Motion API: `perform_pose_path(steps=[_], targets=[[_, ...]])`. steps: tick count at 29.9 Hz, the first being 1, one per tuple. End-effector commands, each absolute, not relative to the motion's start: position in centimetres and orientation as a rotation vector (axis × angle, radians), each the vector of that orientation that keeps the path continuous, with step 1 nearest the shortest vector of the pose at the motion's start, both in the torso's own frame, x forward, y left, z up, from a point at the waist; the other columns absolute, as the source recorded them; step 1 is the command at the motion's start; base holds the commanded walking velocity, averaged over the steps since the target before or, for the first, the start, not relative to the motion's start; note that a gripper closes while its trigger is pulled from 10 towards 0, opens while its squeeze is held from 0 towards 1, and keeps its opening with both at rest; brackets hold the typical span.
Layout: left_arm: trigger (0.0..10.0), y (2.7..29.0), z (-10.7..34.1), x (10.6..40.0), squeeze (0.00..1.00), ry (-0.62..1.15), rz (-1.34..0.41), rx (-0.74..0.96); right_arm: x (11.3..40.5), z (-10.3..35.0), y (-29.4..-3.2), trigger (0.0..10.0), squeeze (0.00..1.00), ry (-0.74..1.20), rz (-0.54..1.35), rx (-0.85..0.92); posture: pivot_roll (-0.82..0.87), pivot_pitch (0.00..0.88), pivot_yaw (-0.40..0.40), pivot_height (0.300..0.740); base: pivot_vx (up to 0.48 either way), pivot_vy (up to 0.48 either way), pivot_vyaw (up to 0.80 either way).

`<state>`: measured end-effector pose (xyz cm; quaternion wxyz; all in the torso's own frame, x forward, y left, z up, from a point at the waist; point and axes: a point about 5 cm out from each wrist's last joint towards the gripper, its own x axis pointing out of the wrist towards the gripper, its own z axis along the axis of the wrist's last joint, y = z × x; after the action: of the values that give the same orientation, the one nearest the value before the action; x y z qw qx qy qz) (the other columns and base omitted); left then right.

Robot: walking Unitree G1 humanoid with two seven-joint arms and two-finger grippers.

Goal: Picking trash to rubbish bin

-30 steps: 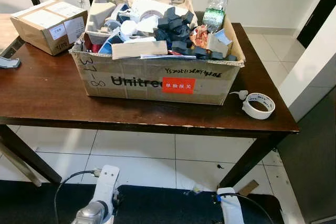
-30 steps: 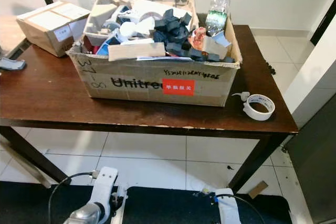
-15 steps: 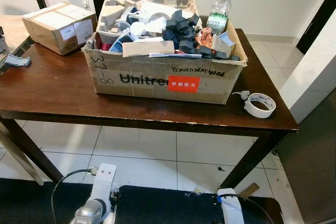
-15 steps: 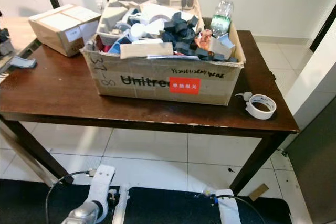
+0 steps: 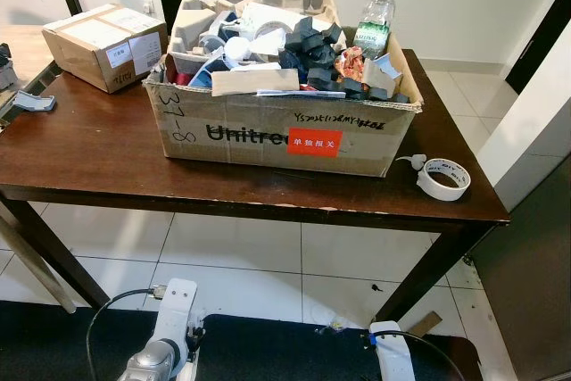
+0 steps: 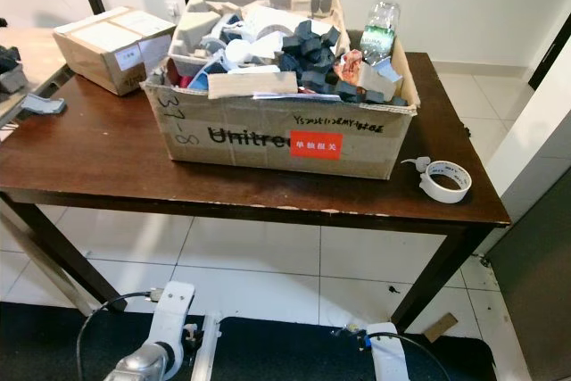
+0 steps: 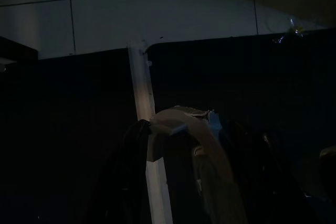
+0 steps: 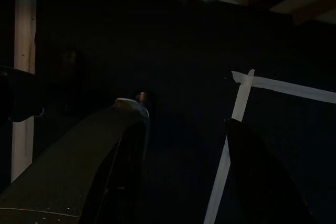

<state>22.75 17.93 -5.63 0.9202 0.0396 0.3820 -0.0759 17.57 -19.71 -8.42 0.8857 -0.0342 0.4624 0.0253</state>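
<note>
Arms hang low below the table edge, your left arm (image 5: pixel 165 350) and right arm (image 5: pixel 391 361) over dark floor mat; your right gripper is open; you cannot tell the left gripper's finger state. Trash fills the cardboard box (image 5: pixel 277 127) marked "Unitree", red label, near the wooden table (image 5: pixel 89 153) front edge. Tape roll (image 5: pixel 443 178) sits beside it; bare tabletop lies left.

- Your head views are bright and evenly lit, sharp all over with no motion blur.
- The dark table (image 5: pixel 98 153) carries a soft sheen on its left side; beneath it the white floor tiles (image 5: pixel 232 260) lie partly in its shadow.
- Both wrist views are very dark; you can make out pale tape strips (image 8: pixel 239 103), dim tiles (image 7: pixel 157 19), the gripper fingers and a curved object at the left gripper.
</note>
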Motion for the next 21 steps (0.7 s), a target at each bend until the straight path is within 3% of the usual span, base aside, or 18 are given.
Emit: perform_pose_path(steps=[1,21], targets=[[10.0,18.03,-5.93,22.33,0.0,0.808,-0.155,0.072,17.03,-8.7,-19.77,10.0,0.0,0.986,0.049,-0.074,0.04,0.108,-0.005,0.74,0.0,0.0,0.0],[10.0,17.85,-5.81,22.43,0.0,0.79,-0.175,0.06,17.16,-8.64,-19.77,10.0,0.0,0.983,0.047,-0.075,0.04,0.111,-0.004,0.74,0.442,0.0,0.0]])
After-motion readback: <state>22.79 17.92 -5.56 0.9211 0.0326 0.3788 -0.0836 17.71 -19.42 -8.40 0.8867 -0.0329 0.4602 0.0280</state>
